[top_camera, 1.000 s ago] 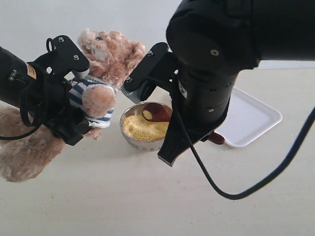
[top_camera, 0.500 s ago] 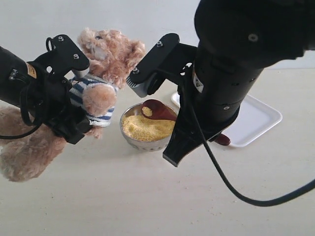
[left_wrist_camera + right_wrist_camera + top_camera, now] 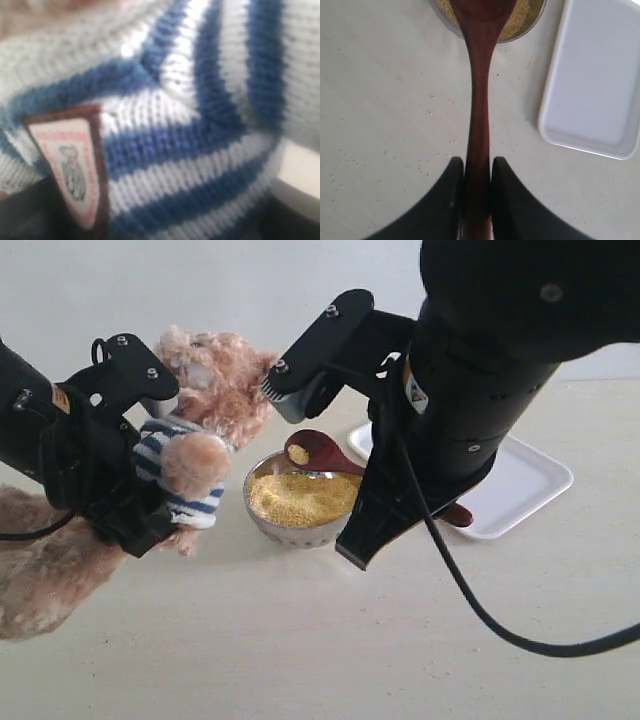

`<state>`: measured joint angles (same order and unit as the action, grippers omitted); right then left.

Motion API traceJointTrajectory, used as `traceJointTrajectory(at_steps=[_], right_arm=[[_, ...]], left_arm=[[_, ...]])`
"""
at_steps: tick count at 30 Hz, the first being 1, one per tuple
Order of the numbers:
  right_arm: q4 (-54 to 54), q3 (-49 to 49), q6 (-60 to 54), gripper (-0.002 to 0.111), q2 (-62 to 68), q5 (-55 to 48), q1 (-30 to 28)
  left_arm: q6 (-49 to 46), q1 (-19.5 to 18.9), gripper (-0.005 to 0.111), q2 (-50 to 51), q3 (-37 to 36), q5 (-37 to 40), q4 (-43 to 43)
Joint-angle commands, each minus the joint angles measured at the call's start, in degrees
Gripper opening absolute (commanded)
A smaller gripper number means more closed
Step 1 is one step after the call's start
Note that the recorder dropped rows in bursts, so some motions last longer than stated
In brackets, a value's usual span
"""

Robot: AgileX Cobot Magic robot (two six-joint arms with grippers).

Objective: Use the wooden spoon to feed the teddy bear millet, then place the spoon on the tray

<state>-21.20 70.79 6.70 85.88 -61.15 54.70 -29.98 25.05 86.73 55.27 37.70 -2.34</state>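
The teddy bear (image 3: 215,390) is held upright left of the steel bowl (image 3: 262,525), with my left gripper (image 3: 150,455) shut around its striped torso. Its shirt and crest badge (image 3: 70,165) fill the left wrist view. My right gripper (image 3: 478,172) is shut on the handle of the wooden spoon (image 3: 480,100). The spoon's bowl (image 3: 318,448) hovers over the bowl's far rim, carrying a small heap of millet (image 3: 298,454) and pointing at the bear. More millet (image 3: 300,498) fills the steel bowl. The white tray (image 3: 520,480) lies to the right, partly behind my right arm.
Loose grains (image 3: 427,97) are scattered on the pale table near the bowl. The bear's legs (image 3: 40,570) trail toward the left edge. The bulky right arm (image 3: 470,400) hides the spoon's middle in the exterior view. The tray (image 3: 595,85) is empty.
The spoon has risen out of the millet with a few grains and moved toward the bear. The right arm has lifted. The bear has shifted slightly down and left.
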Motion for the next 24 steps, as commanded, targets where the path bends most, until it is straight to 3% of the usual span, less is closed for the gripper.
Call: traceJointTrajectory(at_steps=[1,6,15,24], right_arm=[[0.9,-0.2,-0.7,0.000,-2.5,-0.1,-0.4],[3.4,-0.2,-4.0,0.000,-2.9,-0.4,-0.2],[5.2,0.7,-7.0,0.000,-2.9,1.7,-0.2],[7.2,0.7,-9.2,0.000,-2.9,3.7,-0.2]], left_arm=[[-1.8,0.3,0.005,0.9,0.3,6.9,1.2],[-1.8,0.3,0.005,3.9,0.3,11.5,1.3],[-1.8,0.4,0.005,5.6,0.5,11.7,-0.5],[-6.3,0.4,0.005,5.6,1.1,13.1,-7.9]])
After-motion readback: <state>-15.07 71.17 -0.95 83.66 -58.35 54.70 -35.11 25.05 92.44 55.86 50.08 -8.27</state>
